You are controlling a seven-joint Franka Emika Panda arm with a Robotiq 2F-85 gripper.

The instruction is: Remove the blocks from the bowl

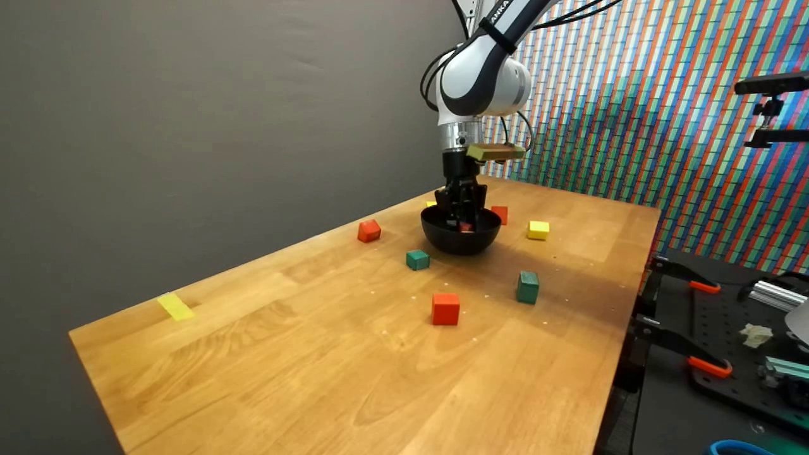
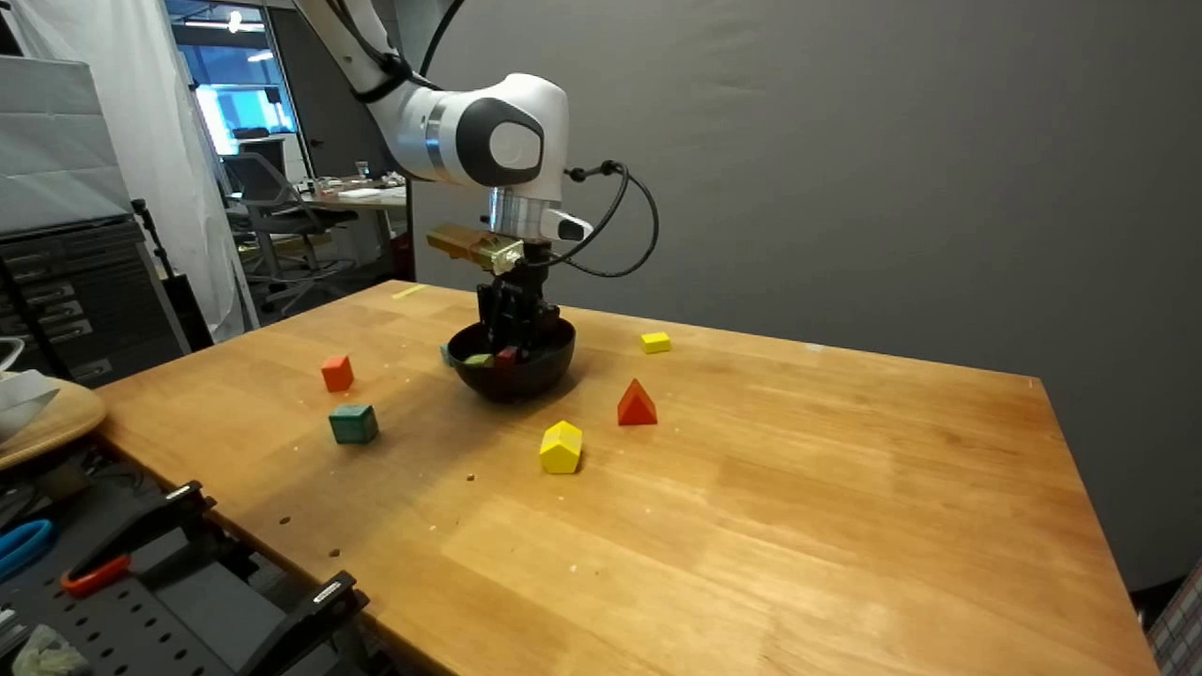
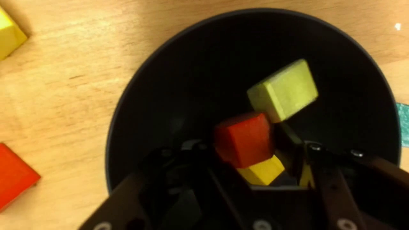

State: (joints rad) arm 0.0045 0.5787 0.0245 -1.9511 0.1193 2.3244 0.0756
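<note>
Notably, over the wooden table (image 1: 303, 360), your arm (image 1: 469, 71) reads “ANKA”; inside the black bowl (image 1: 460, 244), your gripper (image 1: 463, 222) is clamped on a red block (image 3: 250, 140), near a yellow-green block (image 3: 290, 92) and a yellow block (image 3: 264, 171); other blocks (image 1: 445, 309) lie outside.

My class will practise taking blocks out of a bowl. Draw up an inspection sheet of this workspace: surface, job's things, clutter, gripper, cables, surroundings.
Surface: wooden table with small white specks.
Job's things: black bowl, upright; inside it a red block, a yellow-green block and a yellow block; more may be hidden. Other blocks in red, green and yellow sit around it.
Clutter: yellow tape strip, flat near a table edge.
Gripper: down in the bowl, closed on the red block.
Cables: black cables looping beside the arm.
Surroundings: grey wall, colour-striped wall, white curtain, office chair.
</note>
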